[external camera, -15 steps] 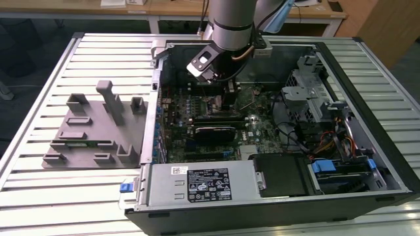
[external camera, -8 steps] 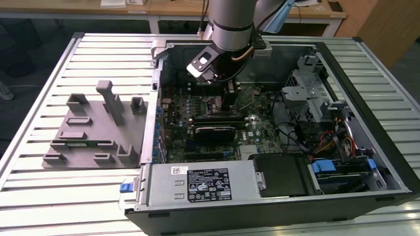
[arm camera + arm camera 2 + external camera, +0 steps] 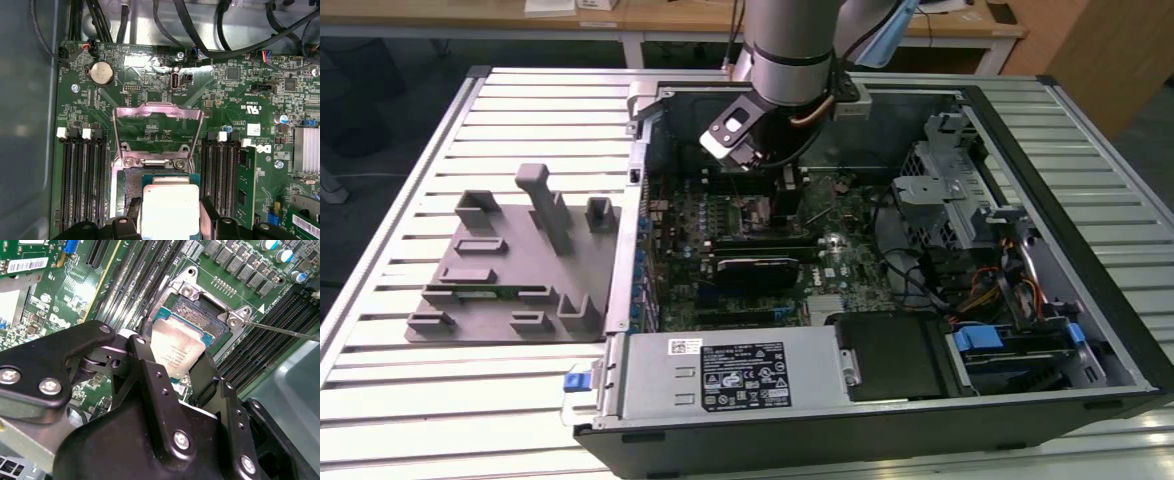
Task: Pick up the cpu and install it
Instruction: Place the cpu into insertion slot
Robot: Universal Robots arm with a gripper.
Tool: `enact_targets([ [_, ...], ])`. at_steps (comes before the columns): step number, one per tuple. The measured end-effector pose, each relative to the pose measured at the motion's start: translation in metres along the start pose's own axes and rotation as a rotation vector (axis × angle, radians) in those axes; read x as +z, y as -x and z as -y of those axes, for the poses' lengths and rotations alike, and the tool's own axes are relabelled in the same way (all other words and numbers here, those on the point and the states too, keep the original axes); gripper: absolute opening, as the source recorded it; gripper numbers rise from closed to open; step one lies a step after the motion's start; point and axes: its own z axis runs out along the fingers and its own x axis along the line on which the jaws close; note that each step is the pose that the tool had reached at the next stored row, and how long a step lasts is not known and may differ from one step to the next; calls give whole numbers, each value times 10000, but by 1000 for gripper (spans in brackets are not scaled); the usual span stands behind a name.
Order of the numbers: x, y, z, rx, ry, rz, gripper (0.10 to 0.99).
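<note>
over the open socket (image 3: pixel 212 315) on the motherboard (image 3: pixel 225 100), inside the computer case (image 3: pixel 854 445): gripper (image 3: pixel 175 354) is clamping the cpu (image 3: pixel 169 212) by two opposite edges, fingers closed to chip width; load plate (image 3: pixel 157 125) is standing raised.

A workshop: open computer case (image 3: pixel 881 445) on slatted workbench (image 3: pixel 440 400).

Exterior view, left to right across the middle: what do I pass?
Grey tray → motherboard → drive cage.
</note>
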Motion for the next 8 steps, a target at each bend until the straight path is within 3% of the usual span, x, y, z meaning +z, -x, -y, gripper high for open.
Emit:
enact_targets([
  [8,36,-59,-1,0,1,8,541],
])
